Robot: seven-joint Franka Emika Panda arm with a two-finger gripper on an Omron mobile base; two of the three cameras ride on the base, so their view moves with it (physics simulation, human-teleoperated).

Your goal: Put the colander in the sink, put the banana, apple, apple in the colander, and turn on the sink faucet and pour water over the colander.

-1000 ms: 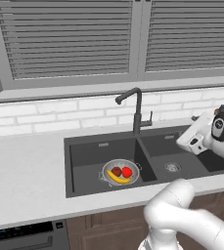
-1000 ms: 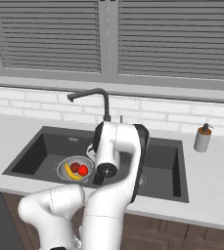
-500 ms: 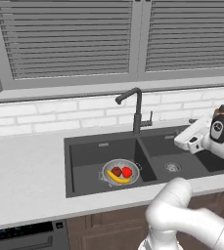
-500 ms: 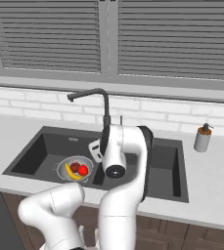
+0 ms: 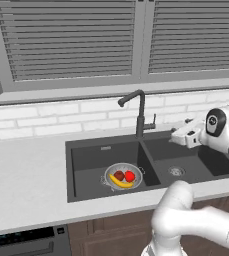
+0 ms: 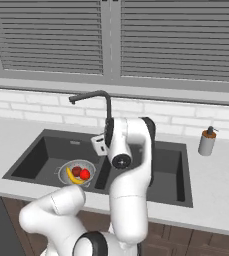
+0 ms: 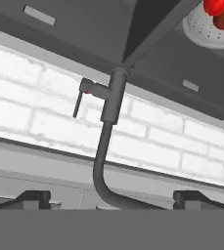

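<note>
Right base view catches a soap pump bottle [image 6: 206,141] on the worktop [image 6: 216,175]. Hand view, rolled over, looks at the sink faucet [image 7: 108,122] and its side lever [image 7: 79,103]. End effector [image 5: 178,135] spread wide, empty, right of the faucet. One colander [image 5: 122,176] in the sink's [image 5: 86,187] left basin: one banana [image 5: 120,182], two apples [image 5: 124,175].

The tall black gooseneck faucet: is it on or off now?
Off: no stream falls from the tall black gooseneck faucet toward the shiny metal colander.
</note>
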